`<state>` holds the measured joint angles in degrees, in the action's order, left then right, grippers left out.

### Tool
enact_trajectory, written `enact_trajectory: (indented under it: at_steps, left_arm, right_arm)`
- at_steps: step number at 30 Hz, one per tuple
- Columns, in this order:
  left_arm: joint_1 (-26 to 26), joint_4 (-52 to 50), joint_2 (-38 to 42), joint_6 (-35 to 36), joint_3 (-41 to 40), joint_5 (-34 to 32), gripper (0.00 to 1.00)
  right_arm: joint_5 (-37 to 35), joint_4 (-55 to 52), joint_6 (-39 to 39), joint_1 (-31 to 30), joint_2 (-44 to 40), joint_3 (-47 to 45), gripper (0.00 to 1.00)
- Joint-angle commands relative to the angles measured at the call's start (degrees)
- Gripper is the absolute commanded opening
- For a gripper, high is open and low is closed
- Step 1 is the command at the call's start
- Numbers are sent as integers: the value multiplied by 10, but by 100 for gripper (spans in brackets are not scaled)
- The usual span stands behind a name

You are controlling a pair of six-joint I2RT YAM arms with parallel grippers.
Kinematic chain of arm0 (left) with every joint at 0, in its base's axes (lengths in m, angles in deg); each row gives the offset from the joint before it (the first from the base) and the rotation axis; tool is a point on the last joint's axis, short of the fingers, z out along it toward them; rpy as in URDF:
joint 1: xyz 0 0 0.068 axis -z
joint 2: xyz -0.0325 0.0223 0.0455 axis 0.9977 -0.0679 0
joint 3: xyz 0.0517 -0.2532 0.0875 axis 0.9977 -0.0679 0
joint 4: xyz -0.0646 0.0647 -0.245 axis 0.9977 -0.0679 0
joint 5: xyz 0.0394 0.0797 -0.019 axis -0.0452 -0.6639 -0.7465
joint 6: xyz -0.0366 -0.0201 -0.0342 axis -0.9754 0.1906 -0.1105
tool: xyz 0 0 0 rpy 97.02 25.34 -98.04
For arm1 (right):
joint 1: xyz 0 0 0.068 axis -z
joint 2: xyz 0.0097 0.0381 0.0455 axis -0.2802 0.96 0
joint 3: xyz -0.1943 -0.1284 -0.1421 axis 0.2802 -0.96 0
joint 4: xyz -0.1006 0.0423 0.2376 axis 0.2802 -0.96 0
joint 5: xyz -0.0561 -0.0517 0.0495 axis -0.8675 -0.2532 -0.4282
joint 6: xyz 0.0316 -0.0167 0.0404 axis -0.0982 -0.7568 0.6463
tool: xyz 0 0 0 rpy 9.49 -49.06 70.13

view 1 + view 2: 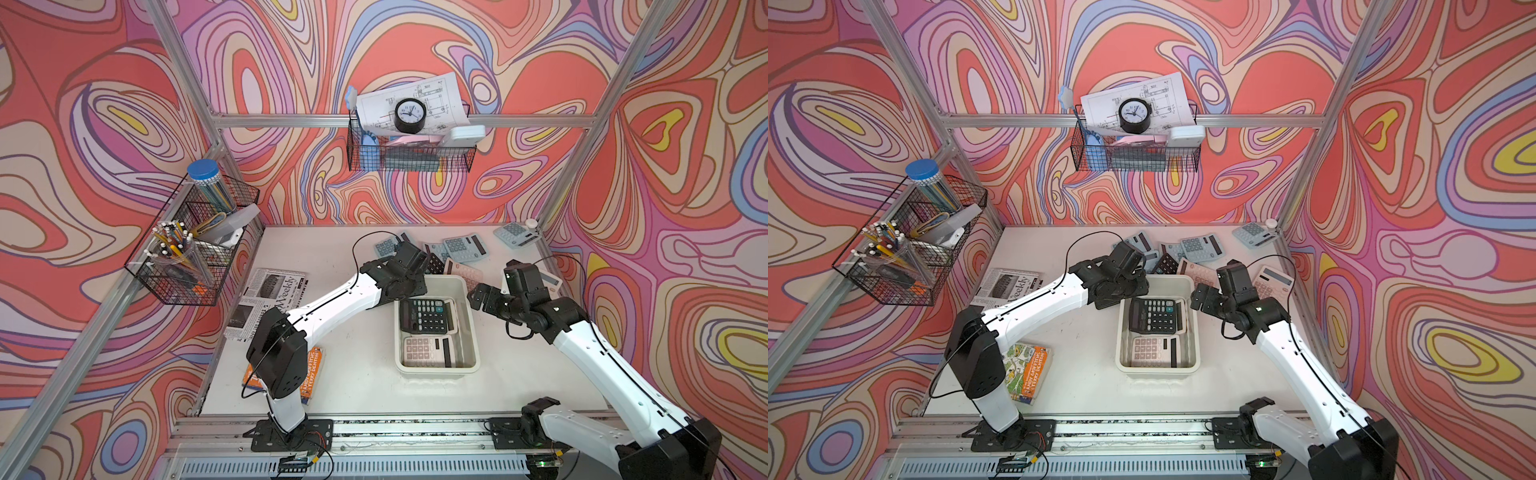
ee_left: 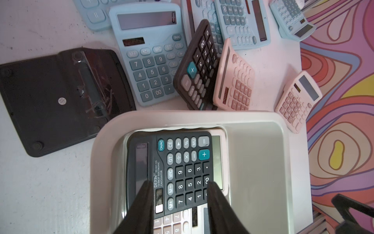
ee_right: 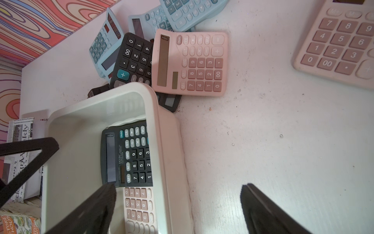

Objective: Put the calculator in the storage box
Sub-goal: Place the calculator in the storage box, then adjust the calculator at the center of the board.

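Inside the storage box [image 1: 436,369], the black calculator [image 1: 426,316] covers most of a pale calculator [image 2: 218,158]; its keys are unseen. Toward the box's near wall, a pink-keyed calculator [image 2: 172,221] runs off the left wrist view's edge. Just past the box's far rim, the left arm [image 1: 332,303] hides part of a dark calculator [image 1: 434,262].

Black calculator [image 2: 178,172] in cream storage box [image 2: 202,116], fingers [image 2: 139,210] parted above it, not touching.

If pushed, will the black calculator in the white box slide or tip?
Likely slides: the black calculator rests on a pale calculator, plastic on plastic. Probably stiff: flat hard shell. The storage box walls should stop it.
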<state>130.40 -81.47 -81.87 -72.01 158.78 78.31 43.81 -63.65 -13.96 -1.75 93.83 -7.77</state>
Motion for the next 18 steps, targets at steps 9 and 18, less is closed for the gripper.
enact_trajectory:
  at_steps: [9, 18]
  left_arm:
    - [-8, -90, 97, 65, 4, -67, 74]
    - [-90, -46, 202, 74, -141, 38, 98]
  right_arm:
    - [2, -6, -8, 9, -14, -5, 98]
    - [26, -7, -9, 37, 0, 9, 98]
